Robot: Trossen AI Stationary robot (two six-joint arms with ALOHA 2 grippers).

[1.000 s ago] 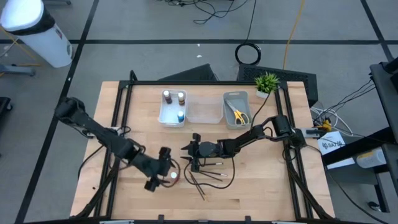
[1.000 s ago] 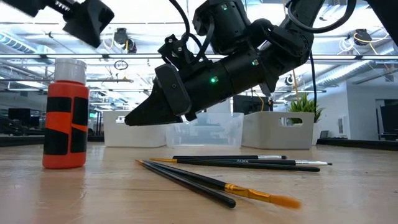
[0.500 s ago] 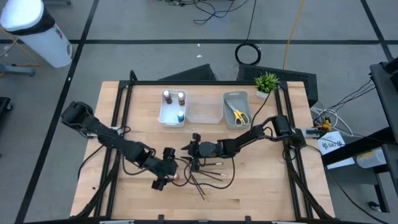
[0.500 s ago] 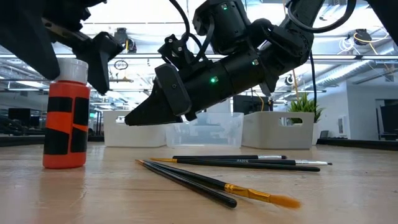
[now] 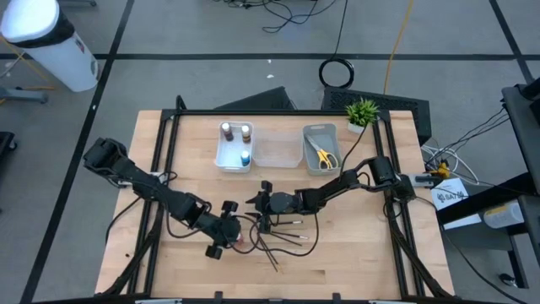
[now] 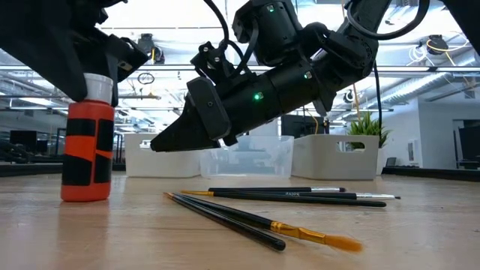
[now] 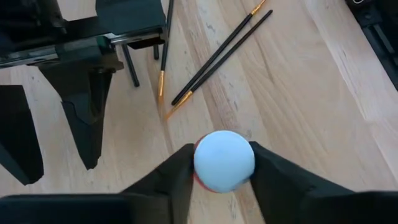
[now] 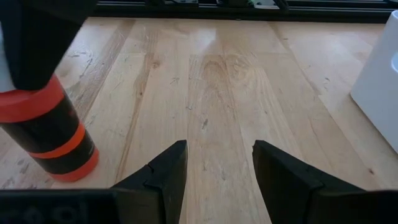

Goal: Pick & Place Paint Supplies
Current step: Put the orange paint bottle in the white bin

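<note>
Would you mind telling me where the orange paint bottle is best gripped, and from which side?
Grip the orange paint bottle at its pale cap, coming from above: it stands upright and apart from the brushes. The left gripper already has a finger on each side of the cap.

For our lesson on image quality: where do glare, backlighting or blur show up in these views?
Low view: bright ceiling lights backlight the right gripper, leaving it a near silhouette. Left wrist view: the orange bottle has a washed-out pale cap with soft edges. Right wrist view: pale sheen on the table.
</note>
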